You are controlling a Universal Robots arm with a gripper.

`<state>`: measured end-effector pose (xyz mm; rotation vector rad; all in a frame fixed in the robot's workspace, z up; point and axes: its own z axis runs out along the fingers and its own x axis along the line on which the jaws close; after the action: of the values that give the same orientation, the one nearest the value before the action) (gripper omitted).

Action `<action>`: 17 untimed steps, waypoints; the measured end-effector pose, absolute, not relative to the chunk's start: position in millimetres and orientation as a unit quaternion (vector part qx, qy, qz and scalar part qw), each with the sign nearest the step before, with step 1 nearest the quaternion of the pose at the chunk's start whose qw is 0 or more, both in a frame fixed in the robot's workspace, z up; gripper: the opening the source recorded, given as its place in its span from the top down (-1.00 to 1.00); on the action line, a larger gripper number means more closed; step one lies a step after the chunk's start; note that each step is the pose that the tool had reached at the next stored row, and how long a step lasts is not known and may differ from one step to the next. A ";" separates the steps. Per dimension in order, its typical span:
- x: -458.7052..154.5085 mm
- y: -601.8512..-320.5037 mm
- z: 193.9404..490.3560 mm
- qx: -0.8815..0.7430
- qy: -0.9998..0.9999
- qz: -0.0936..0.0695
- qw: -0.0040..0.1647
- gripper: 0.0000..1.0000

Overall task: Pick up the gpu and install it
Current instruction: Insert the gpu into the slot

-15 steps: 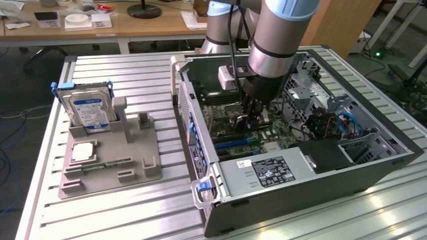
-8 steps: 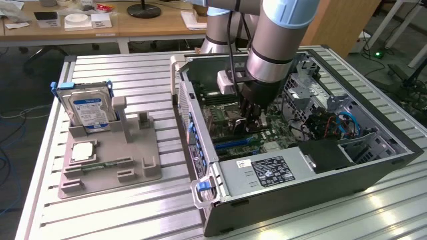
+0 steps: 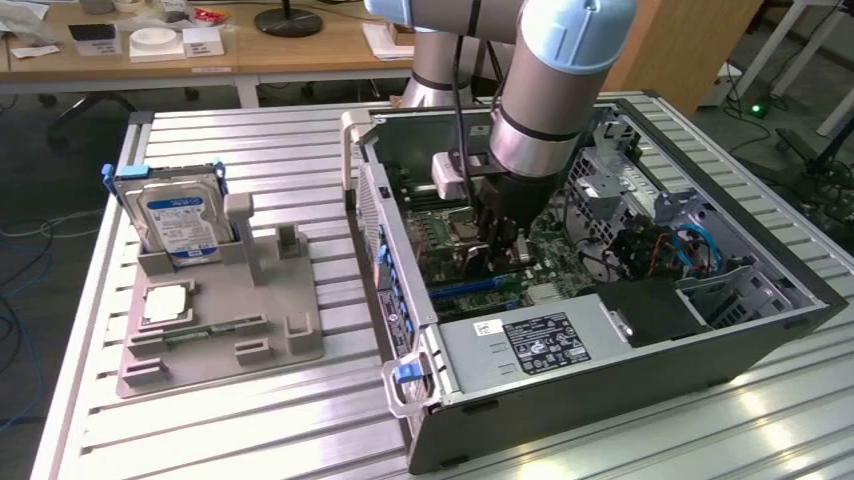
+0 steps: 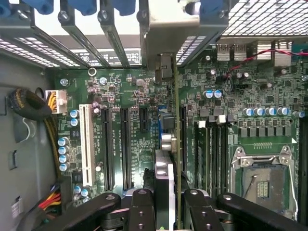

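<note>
Gpu (image 4: 165,173) stands edge-on, clamped between the gripper (image 4: 169,211) fingers over the motherboard (image 4: 120,96) slots, inside the open computer case (image 3: 641,400) at the exterior view's centre; hard drive (image 3: 174,220) stands at that view's left.

surface (image 3: 267,150): ribbed bare metal, satin sheen
case (image 3: 641,370): dark painted metal, matt
holder (image 3: 214,320): grey matt plastic
gpu (image 4: 163,183): shiny metal bracket, green board
fingers (image 4: 142,211): matt black
</note>
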<state>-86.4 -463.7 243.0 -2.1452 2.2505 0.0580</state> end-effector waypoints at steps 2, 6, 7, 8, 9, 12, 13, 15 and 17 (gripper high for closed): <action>-87.3 -463.7 242.1 -0.690 0.724 0.019 0.016 0.44; -89.9 -463.7 242.0 -0.690 0.724 0.017 0.018 0.44; -90.1 -463.7 242.0 -0.690 0.724 0.017 0.018 0.44; -90.1 -463.7 242.0 -0.690 0.724 0.016 0.018 0.44; -90.1 -463.7 242.0 -0.690 0.723 0.016 0.018 0.44; -90.2 -463.7 242.0 -0.690 0.724 0.016 0.019 0.44; -90.2 -463.7 242.0 -0.690 0.724 0.016 0.019 0.44; -90.3 -463.8 242.0 -0.690 0.724 0.016 0.019 0.44; -90.4 -465.1 241.7 -0.690 0.724 0.016 0.019 0.44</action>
<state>-90.4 -465.1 241.7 -2.1417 2.2467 0.0502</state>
